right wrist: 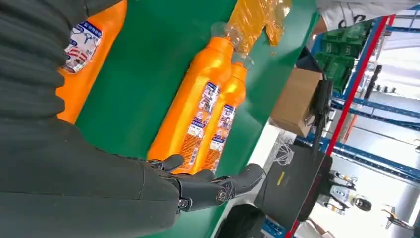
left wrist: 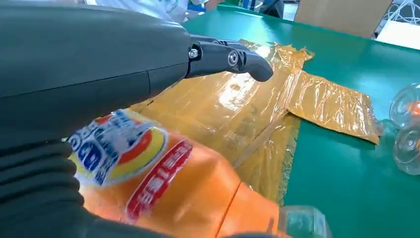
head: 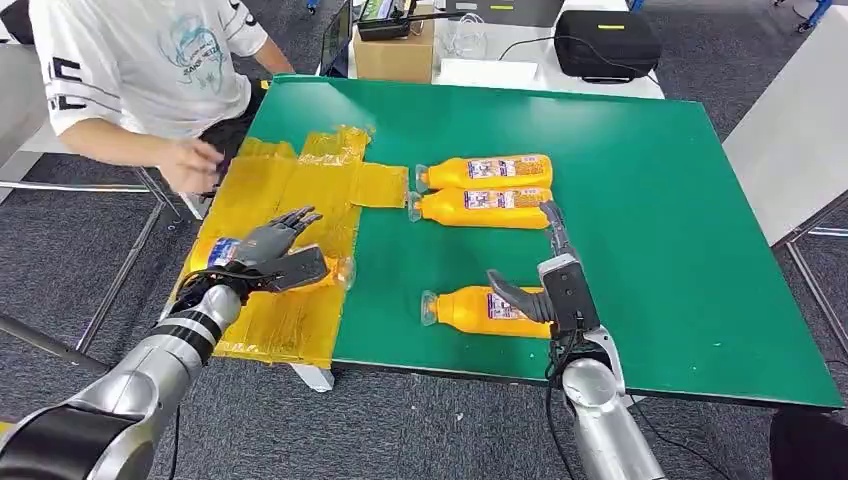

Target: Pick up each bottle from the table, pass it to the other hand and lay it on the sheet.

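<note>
On the crinkled, glossy yellow sheet (head: 300, 200) at the green table's (head: 650, 200) left edge, a smooth orange bottle (head: 215, 252) lies under the open left hand. The right hand (head: 545, 290) hovers with fingers spread over another bottle (head: 470, 310) near the front edge; two more (head: 480, 190) lie side by side mid-table.

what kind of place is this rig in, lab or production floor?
Looks like a robotics lab or test workshop, not a production line: blue and red metal shelving, a laptop and cardboard box on a side table, and a person seated at the green table.
</note>
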Motion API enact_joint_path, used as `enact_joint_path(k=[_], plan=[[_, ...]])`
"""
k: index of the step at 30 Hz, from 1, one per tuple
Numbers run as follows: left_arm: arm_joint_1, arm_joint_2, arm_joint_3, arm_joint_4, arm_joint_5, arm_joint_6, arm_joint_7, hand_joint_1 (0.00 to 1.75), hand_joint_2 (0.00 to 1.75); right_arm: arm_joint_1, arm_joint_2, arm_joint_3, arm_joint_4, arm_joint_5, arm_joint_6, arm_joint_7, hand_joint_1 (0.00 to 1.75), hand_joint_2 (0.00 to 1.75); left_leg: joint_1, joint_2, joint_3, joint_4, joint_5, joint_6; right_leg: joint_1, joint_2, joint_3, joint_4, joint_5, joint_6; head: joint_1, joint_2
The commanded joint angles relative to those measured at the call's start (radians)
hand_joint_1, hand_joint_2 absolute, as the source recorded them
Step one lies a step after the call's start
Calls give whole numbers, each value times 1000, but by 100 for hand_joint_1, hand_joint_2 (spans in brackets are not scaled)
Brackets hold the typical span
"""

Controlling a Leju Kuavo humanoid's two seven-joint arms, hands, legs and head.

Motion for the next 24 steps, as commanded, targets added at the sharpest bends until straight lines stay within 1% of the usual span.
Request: enact_joint_path(k=[1, 2, 3, 4, 5, 7, 8, 9, 10, 11, 13, 14, 16, 17, 19, 20, 22, 23, 24], plan=[[60, -8, 88, -89, 287, -126, -28, 0, 0, -64, -32, 6, 136, 77, 9, 48, 0, 0, 0, 2, 4, -1, -1, 0, 0, 1, 4, -1, -1, -1, 0, 0], [77, -3, 91, -109, 329, -151, -33, 0, 0, -72, -35, 6, 156, 84, 13, 52, 0, 0, 0, 3, 7, -1, -3, -1, 0, 2, 7, -1, -2, -1, 0, 0], [96, -5, 115, -132, 402, -191, -40, 0, 0, -82, -43, 14, 178, 108, 9, 62, 0, 0, 0, 3, 6, -1, -2, 0, 0, 2, 5, -1, -1, -1, 0, 0], [124, -2, 120, -168, 476, -233, -51, 0, 0, -93, -52, 19, 206, 129, 8, 65, 0, 0, 0, 3, 5, -1, -2, 0, 0, 2, 4, -1, -1, -1, 0, 0], [139, 2, 120, -187, 514, -258, -59, 0, 0, -102, -57, 20, 224, 135, 11, 67, 0, 0, 0, 4, 8, -1, -3, -1, 0, 3, 7, -1, -2, -1, 0, 0], [181, 7, 127, -251, 641, -320, -60, 0, 0, -119, -68, 27, 270, 162, 10, 72, 0, 0, 0, 3, 4, -1, -2, 0, 0, 2, 4, -1, -1, -1, 0, 0], [193, 11, 123, -270, 689, -357, -51, 0, 0, -122, -73, 30, 284, 170, 14, 73, 0, 0, 0, 4, 7, -1, -3, -1, 0, 3, 7, -1, -2, -1, 0, 0], [203, 14, 120, -288, 711, -363, -61, 0, 175, -126, -79, 35, 295, 180, 16, 76, 0, 175, 0, 3, 6, -1, -2, 0, 0, 2, 5, -2, -1, -1, 0, 0], [215, -9, 174, -292, 856, -456, -45, 0, 175, -147, -105, 79, 347, 239, 60, 141, 0, 175, 0, 2, 3, -1, -1, 0, 0, 2, 3, -1, 0, -1, 0, 0], [225, -24, 199, -304, 899, -434, -30, 0, 175, -157, -129, 108, 380, 277, 97, 177, 0, 175, 0, 4, 7, -1, -3, -1, 1, 3, 6, -1, -2, -1, 0, 0], [232, -51, 207, -317, 961, -401, 0, 0, 175, -164, -142, 107, 447, 287, 111, 159, 0, 175, 0, 1, 4, -1, -1, 0, 0, 1, 4, -2, -1, -1, 0, 0], [231, -51, 195, -316, 985, -395, 6, 0, 175, -168, -142, 107, 464, 297, 105, 149, 0, 175, 1, 2, 7, -1, -3, 0, 1, 1, 8, -2, -2, -1, 0, 0], [228, -53, 182, -313, 1026, -396, -3, 0, 175, -174, -146, 114, 473, 306, 119, 149, 0, 175, 0, 0, 3, -1, -1, 0, 0, 0, 3, -1, -1, -1, 0, 0], [229, -56, 185, -314, 1048, -402, -1, 0, 175, -177, -147, 116, 474, 311, 123, 154, 0, 175, 0, -1, 6, 0, -2, 0, 0, -1, 7, -1, -2, -1, 0, 0], [233, -67, 190, -327, 1078, -399, 3, 0, 175, -178, -151, 123, 476, 322, 131, 170, 0, 175, 0, -2, 2, -1, -1, 0, 0, -1, 3, -1, -1, -1, 0, 0], [233, -67, 190, -327, 1078, -399, 3, 0, 175, -178, -151, 123, 476, 322, 131, 170, 0, 175, 0, -1, 6, 0, -3, -1, 0, -1, 7, -1, -2, -1, 0, 0], [240, -70, 182, -349, 1079, -387, 3, 0, 175, -174, -155, 126, 472, 326, 135, 176, 0, 175, 0, -2, 4, -1, -1, 0, 0, -2, 4, -1, -1, -1, 0, 0], [243, -77, 188, -357, 1096, -373, 12, 0, 175, -170, -158, 127, 468, 329, 140, 182, 0, 175, 0, -2, 7, -1, -2, -1, 1, -2, 8, -1, -2, -1, 0, 0], [244, -79, 186, -362, 1098, -368, 14, 0, 175, -168, -161, 128, 468, 331, 142, 185, 0, 175, 1, -2, 4, 0, -2, 0, 1, -2, 5, -2, -1, -1, 0, 0]])
